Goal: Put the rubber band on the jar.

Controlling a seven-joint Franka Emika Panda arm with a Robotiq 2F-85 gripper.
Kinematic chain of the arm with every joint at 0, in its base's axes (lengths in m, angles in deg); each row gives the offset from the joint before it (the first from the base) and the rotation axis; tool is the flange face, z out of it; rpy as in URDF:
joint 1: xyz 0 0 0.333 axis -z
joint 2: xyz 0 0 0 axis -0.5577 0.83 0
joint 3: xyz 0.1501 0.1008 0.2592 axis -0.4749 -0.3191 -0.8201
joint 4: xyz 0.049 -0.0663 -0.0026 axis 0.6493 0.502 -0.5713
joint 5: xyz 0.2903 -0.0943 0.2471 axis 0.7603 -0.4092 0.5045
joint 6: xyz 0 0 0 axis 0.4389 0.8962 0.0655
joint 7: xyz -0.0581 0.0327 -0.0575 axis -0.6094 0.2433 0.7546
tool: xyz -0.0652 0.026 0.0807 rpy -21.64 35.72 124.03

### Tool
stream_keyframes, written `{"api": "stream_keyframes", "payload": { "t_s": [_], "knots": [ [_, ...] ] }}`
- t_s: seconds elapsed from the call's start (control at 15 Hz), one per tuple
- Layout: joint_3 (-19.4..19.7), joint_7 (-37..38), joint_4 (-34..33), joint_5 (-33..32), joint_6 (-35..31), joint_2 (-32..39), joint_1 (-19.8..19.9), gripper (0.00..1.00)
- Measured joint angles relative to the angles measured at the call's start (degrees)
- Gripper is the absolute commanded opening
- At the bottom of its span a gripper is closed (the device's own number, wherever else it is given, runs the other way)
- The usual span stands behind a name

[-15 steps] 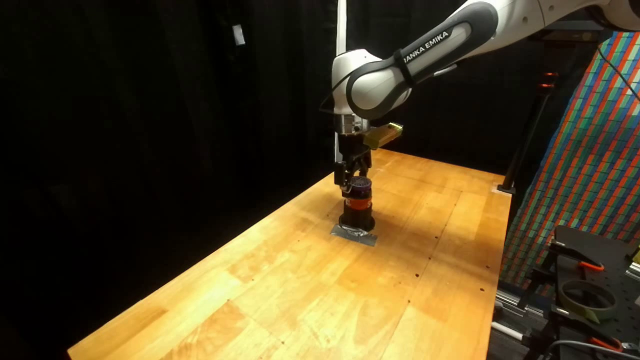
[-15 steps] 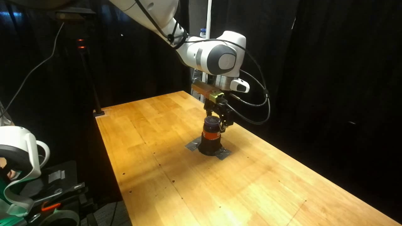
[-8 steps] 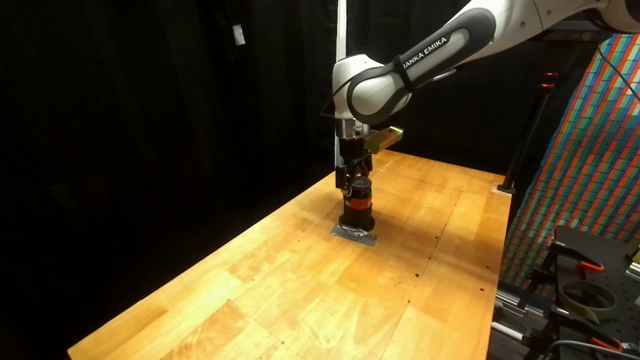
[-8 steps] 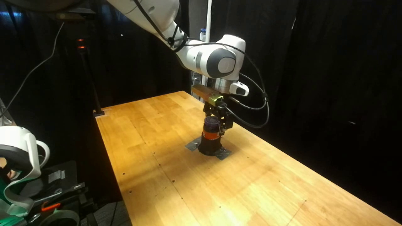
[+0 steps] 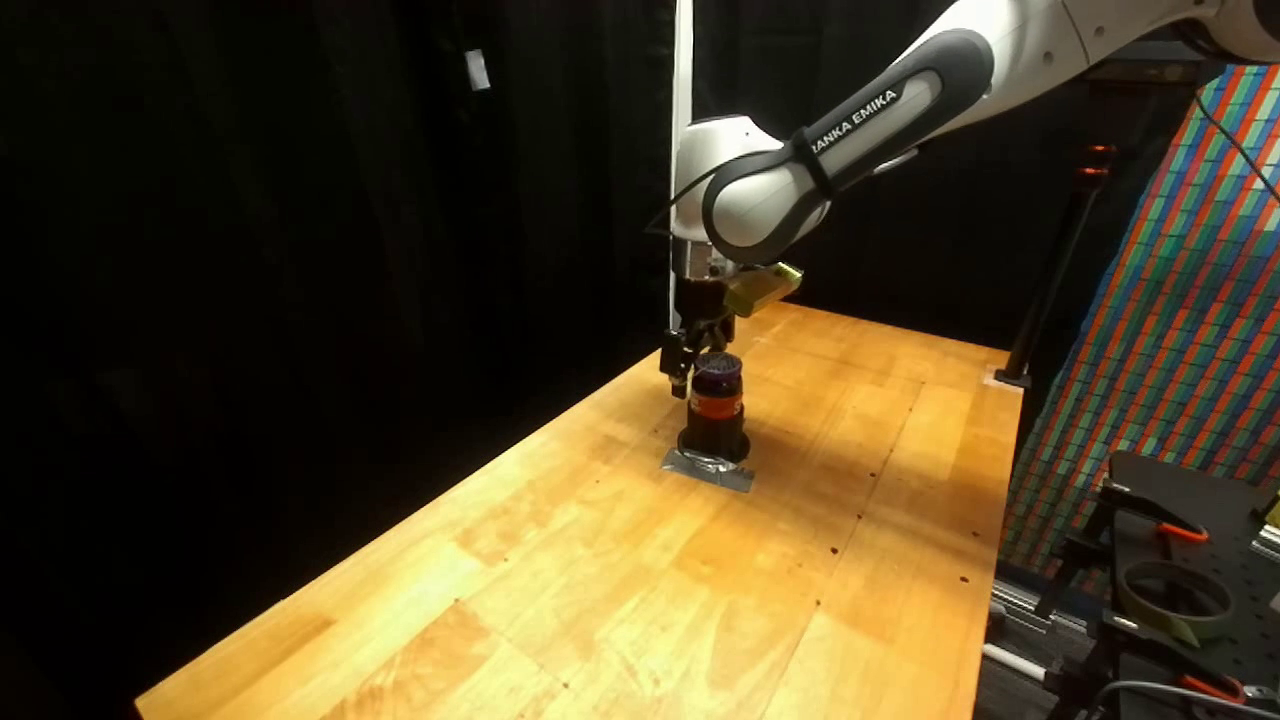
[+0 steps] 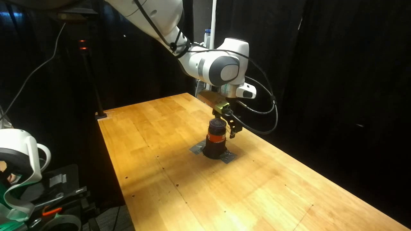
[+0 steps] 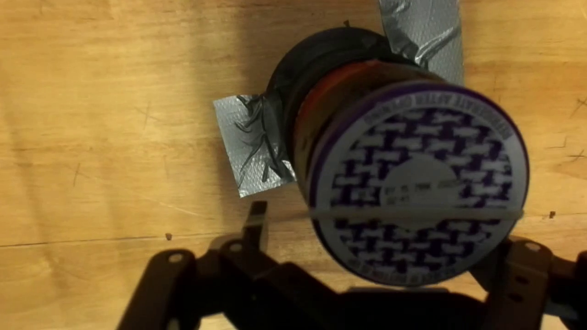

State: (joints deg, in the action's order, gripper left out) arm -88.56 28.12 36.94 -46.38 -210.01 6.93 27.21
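Note:
The small jar [image 5: 717, 407] stands upright in a black taped holder; it also shows in an exterior view [image 6: 216, 138] and in the wrist view [image 7: 417, 183], where its purple-and-white lid faces me. The pale rubber band [image 7: 415, 213] lies stretched straight across the lid, reaching both sides of it. My gripper [image 5: 699, 368] is open, fingers apart, beside and around the jar's upper part; it also shows in an exterior view [image 6: 226, 124] and the wrist view [image 7: 373, 233]. The left finger in the wrist view is apart from the jar; the right finger is partly hidden behind the lid.
Grey tape [image 7: 254, 146] fixes the black holder [image 6: 214, 150] to the wooden table [image 5: 640, 600]. A seam in the table runs close behind the gripper. A black stand [image 5: 1013, 375] is at the far corner, and a side cart with a tape roll [image 5: 1175, 600] stands beside the table.
The arm has come down, and the hand has shifted away from the jar toward the near table edge. The finger that was close against the jar is now apart.

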Motion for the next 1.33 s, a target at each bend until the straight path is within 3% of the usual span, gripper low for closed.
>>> {"api": "stream_keyframes", "payload": {
  "t_s": [0.47,1.0,1.07,1.13,1.33],
  "knots": [
    [-0.29,0.03,7.54,0.00,-0.69,-4.45,-0.01,1.00],
    [-0.79,-0.87,22.13,3.44,-8.56,-13.68,1.58,1.00],
    [-0.88,-1.47,24.04,4.14,-9.48,-14.71,2.11,0.78],
    [-0.97,-2.14,25.81,4.77,-10.61,-15.63,2.65,0.74],
    [-1.58,-4.71,30.83,7.40,-15.30,-18.20,4.33,0.51]
  ]
}}
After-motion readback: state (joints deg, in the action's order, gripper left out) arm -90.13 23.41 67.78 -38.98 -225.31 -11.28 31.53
